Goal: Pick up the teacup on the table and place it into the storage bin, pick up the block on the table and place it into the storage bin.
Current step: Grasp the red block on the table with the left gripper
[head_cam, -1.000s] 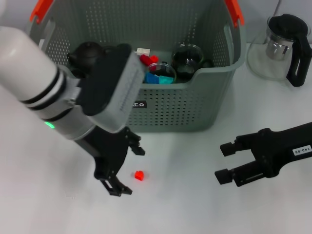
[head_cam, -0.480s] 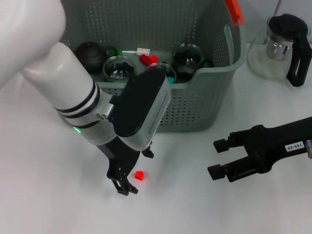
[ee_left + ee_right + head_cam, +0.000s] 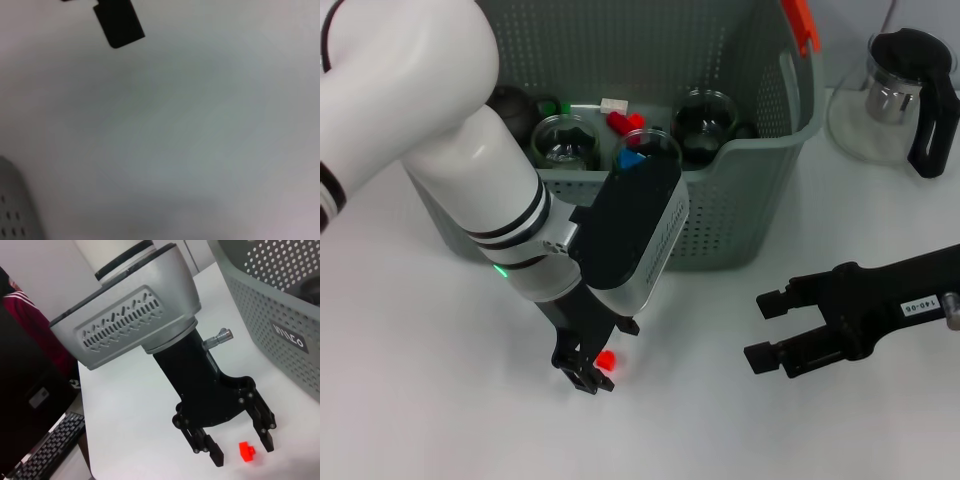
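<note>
Left claw point(image 3: 601, 352) spread, pointing down astride red block point(image 3: 606, 359); right claw point(image 3: 767, 329) spread.

I count one red block point(image 3: 606, 360) on my desk point(image 3: 410, 400), one storage bin point(image 3: 740, 200), one glass teapot point(image 3: 895, 95), and three glass cups in the bin, plus my two hands.

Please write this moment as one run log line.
left gripper: open, fingers astride red block on table | right gripper: open, idle | storage bin: block not yet inside
</note>
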